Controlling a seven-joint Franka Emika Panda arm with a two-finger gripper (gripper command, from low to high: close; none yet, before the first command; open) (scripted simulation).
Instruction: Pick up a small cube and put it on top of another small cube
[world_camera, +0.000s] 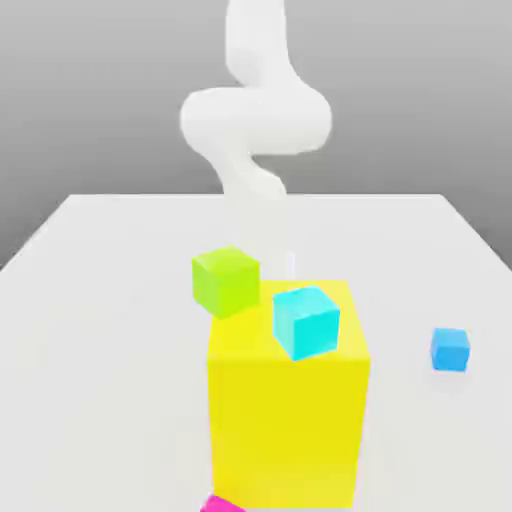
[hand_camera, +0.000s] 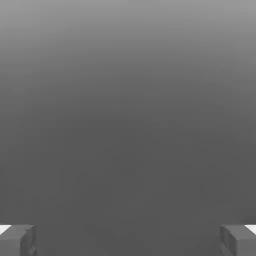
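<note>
Above a pale grey desk (world_camera: 90, 300), a smooth lime-green cube (world_camera: 226, 281) sits toward the exterior view's left, one vertical edge turned toward the camera; being a cube, it has no long axis. Beneath it stands a much larger yellow cube (world_camera: 288, 420), its base cut off by the frame, and a pale cyan cube (world_camera: 306, 321) appears on or above its top face; which cannot be told. A sliver of magenta object (world_camera: 222, 504) pokes out at the frame's lower edge. Behind, the white robot arm (world_camera: 255, 115) is blurred and its lower part hard to make out. Well apart, toward the exterior view's right, the small saturated-blue cube (world_camera: 450, 350) rests on the desk, sitting square. In the hand view, the end effector (hand_camera: 128, 240) is released, its grey fingertips (hand_camera: 18, 240) spread wide, grasping nothing.
</note>
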